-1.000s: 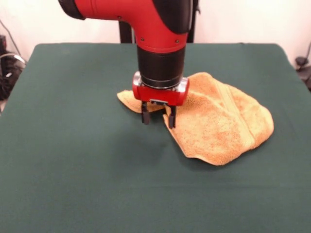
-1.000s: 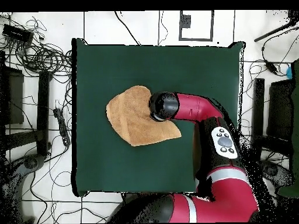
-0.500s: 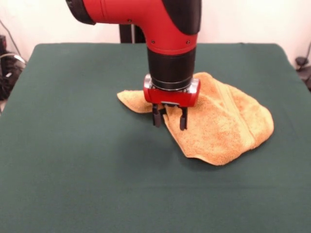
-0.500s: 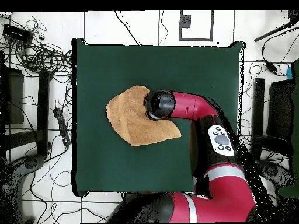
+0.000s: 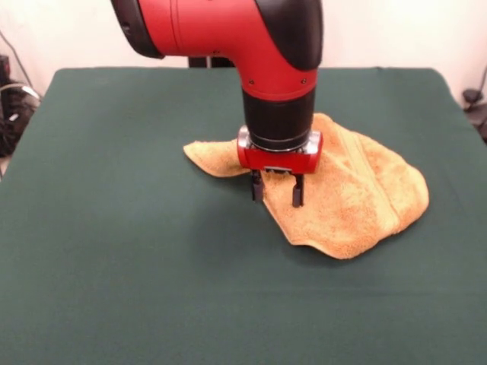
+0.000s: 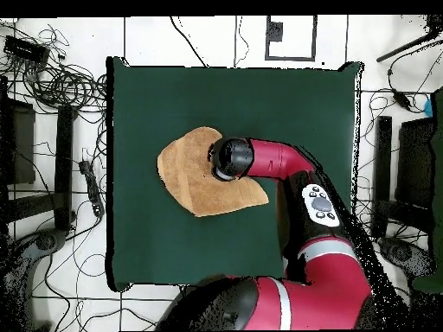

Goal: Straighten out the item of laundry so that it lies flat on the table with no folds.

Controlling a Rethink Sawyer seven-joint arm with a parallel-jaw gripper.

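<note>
the towel (image 5: 346, 198) lies a little off the middle of the green table (image 5: 114, 266), bunched and folded over on itself, so it covers less cloth than it would when spread. one narrow flap (image 5: 209, 157) pokes out sideways from under the arm, while the bulk forms a rounded, doubled-up lobe on the other side, with a woven band showing as a ridge across it. from above, the towel (image 6: 195, 177) reads as a lopsided wedge, not a rectangle, which suggests at least one layer is tucked beneath another.

the gripper (image 5: 278, 190) hangs straight down over the towel's inner edge, where the flap meets the main body. that spot looks like a sensible place to catch a fold and draw it outward. the two fingers (image 5: 297, 193) stand apart with a clear gap between them, holding nothing, their tips low and close to the fabric; whether they touch it cannot be told.

the arm (image 6: 285, 160) reaches across the table with its wrist turned vertical, the last black and red segment upright above the towel. the flattening seems barely begun.
</note>
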